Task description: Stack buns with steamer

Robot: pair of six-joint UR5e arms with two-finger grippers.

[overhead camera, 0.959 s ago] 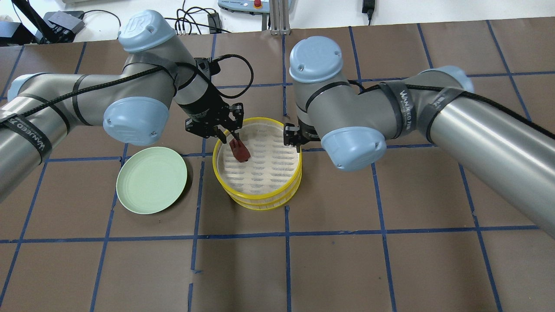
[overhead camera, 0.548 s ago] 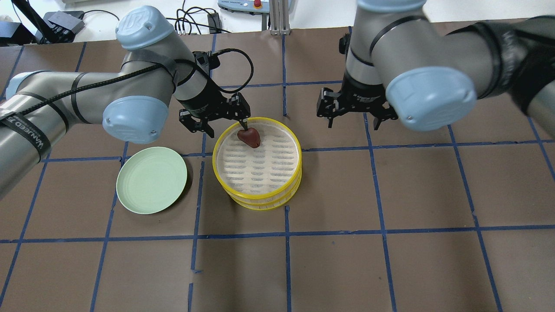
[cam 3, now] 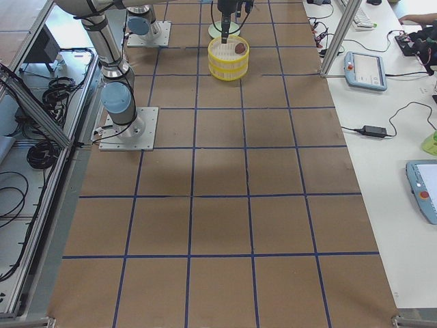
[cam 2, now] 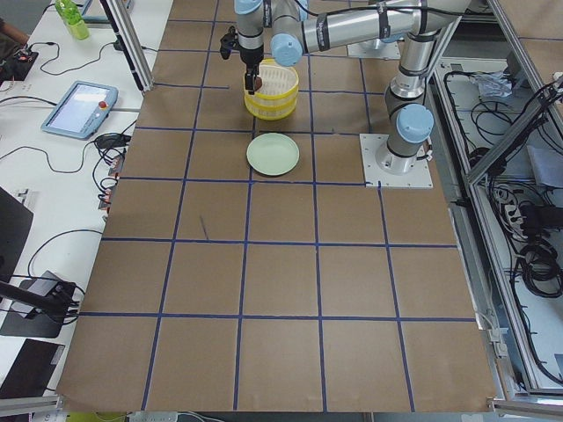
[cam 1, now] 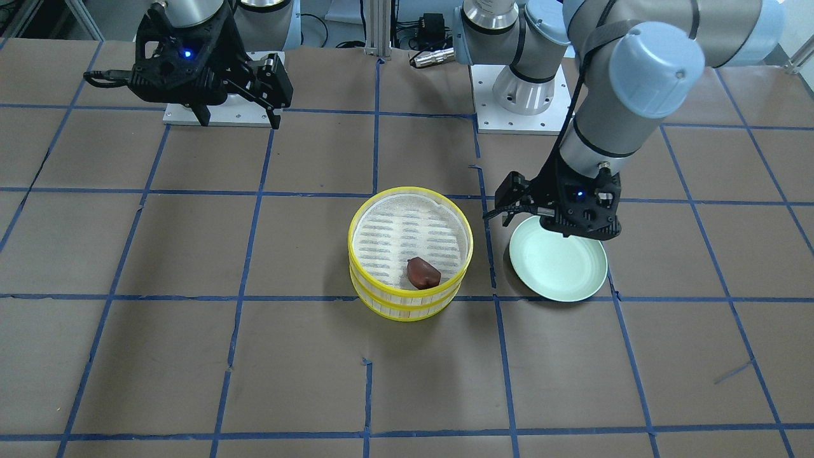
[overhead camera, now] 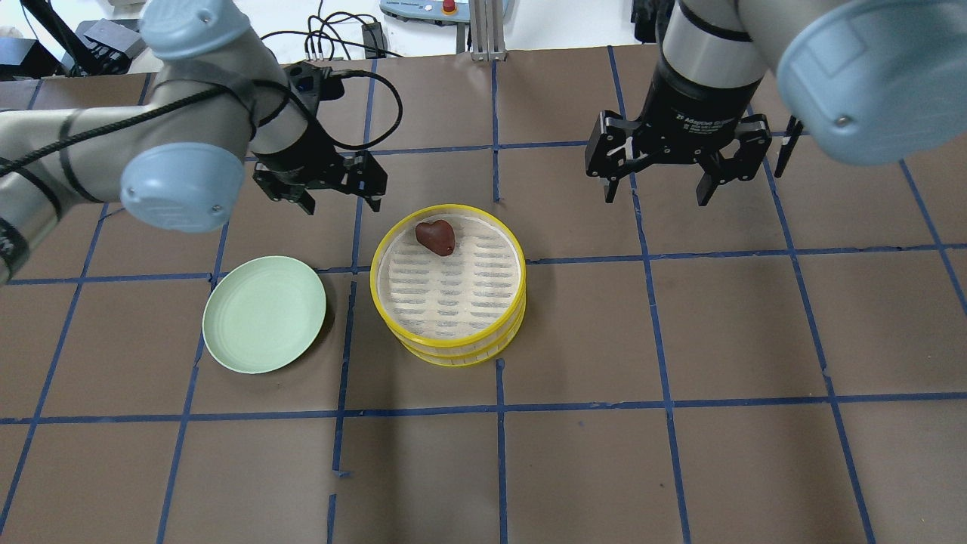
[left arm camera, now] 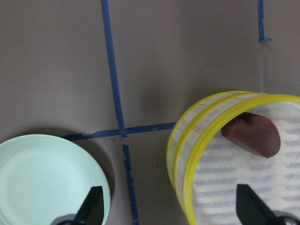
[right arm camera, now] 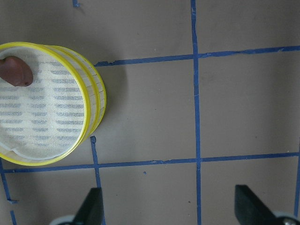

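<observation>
Bun: dark reddish-brown rounded bun (overhead camera: pixel 436 236); lies loose on the top tier's slatted floor, at the rim farthest from the robot
Steamer: round yellow-rimmed stacked steamer (overhead camera: pixel 461 353); stands on the brown blue-taped table (overhead camera: pixel 680 340), near the pale green round plate (overhead camera: pixel 264 313)
Left gripper (overhead camera: pixel 341 198): fingers spread, empty; hovers near the steamer
Right gripper (overhead camera: pixel 656 195): fingers spread, empty; well apart from the steamer
</observation>
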